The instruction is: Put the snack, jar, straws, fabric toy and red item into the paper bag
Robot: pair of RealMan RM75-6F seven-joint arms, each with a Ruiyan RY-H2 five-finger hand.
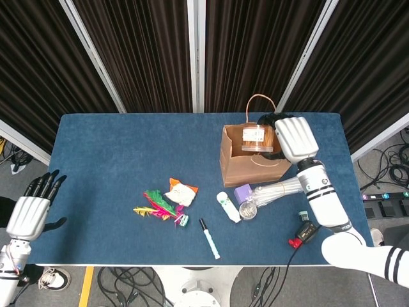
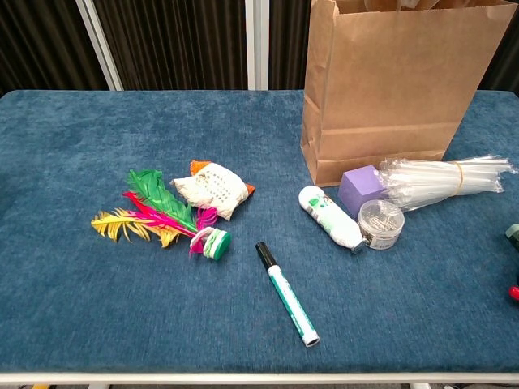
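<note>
The brown paper bag (image 1: pixel 250 170) stands at the table's right rear; the chest view shows its front wall (image 2: pixel 381 89). My right hand (image 1: pixel 293 137) holds the orange-brown jar (image 1: pixel 255 137) low in the bag's open mouth. The bundle of clear straws (image 1: pixel 278 190) (image 2: pixel 442 180) lies just in front of the bag. Mid-table sits the white and orange fabric toy (image 1: pixel 182 190) (image 2: pixel 212 189). The red item (image 1: pixel 294 243) (image 2: pixel 514 292) is near the front right edge. My left hand (image 1: pixel 29 214) hangs open off the table's left side. No snack shows.
A feathered shuttlecock (image 2: pixel 162 215), a green-banded marker (image 2: pixel 287 295), a white tube (image 2: pixel 328 216), a purple cube (image 2: pixel 360 187) and a clear tub of clips (image 2: pixel 381 223) lie on the blue cloth. A black cable and a small green-black device (image 1: pixel 305 225) sit by the red item.
</note>
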